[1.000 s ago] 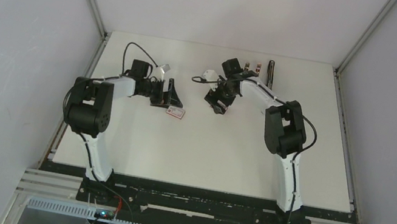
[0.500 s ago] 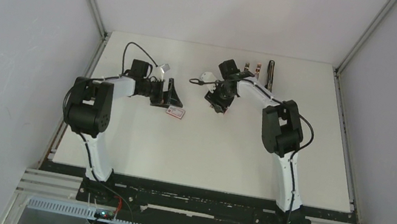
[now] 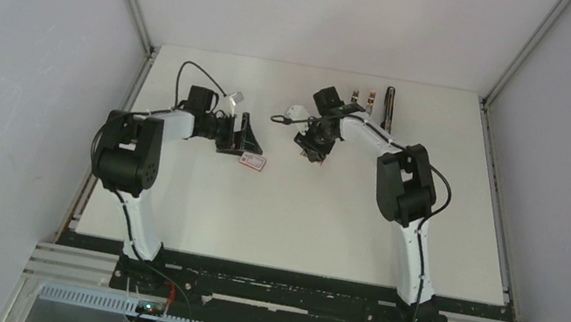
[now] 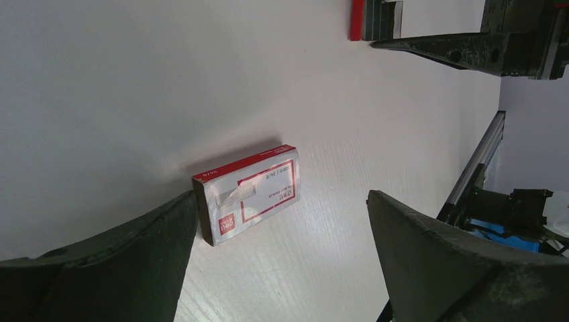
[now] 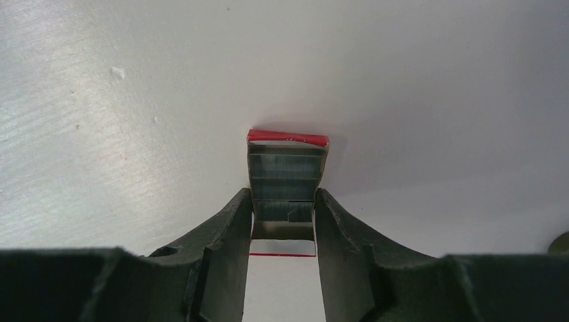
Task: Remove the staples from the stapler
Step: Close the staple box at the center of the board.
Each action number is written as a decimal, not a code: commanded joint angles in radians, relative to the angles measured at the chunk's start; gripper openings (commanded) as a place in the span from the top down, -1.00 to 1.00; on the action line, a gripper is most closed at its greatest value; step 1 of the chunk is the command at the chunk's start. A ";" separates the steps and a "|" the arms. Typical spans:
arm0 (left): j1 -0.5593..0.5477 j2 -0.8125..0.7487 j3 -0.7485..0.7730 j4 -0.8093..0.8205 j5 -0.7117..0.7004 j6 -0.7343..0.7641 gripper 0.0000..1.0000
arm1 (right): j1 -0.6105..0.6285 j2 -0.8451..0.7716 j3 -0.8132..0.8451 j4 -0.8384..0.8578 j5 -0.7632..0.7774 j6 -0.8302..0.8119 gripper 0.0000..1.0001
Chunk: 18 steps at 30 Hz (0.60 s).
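Grip on the tray (image 5: 288,138) of staples (image 5: 282,171); stapler (image 3: 388,108) in neither gripper.

My right gripper (image 5: 282,198) sits narrow, pressing both card walls of the open tray at mid-tabletop (image 3: 299,217). The tray's long axis runs away from the wrist, red end farthest. The stapler lies well apart by the far edge, long axis near-to-far; I cannot tell which end is its head. My left gripper (image 4: 280,194) stands wide around the red-and-white box (image 4: 251,191). Next, I judge, comes a gentle lift without crushing the card.
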 commanded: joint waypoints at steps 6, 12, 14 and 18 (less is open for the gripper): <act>0.008 0.008 -0.019 0.024 0.035 -0.024 -0.99 | 0.031 -0.101 -0.082 0.017 -0.039 -0.017 0.22; 0.015 0.016 -0.016 0.024 0.036 -0.032 -0.99 | 0.072 -0.177 -0.183 0.061 -0.061 -0.019 0.21; 0.014 0.018 -0.014 0.023 0.037 -0.035 -0.99 | 0.095 -0.198 -0.221 0.084 -0.054 -0.021 0.20; 0.016 0.022 -0.012 0.024 0.042 -0.038 -0.99 | 0.140 -0.212 -0.249 0.100 -0.044 -0.016 0.18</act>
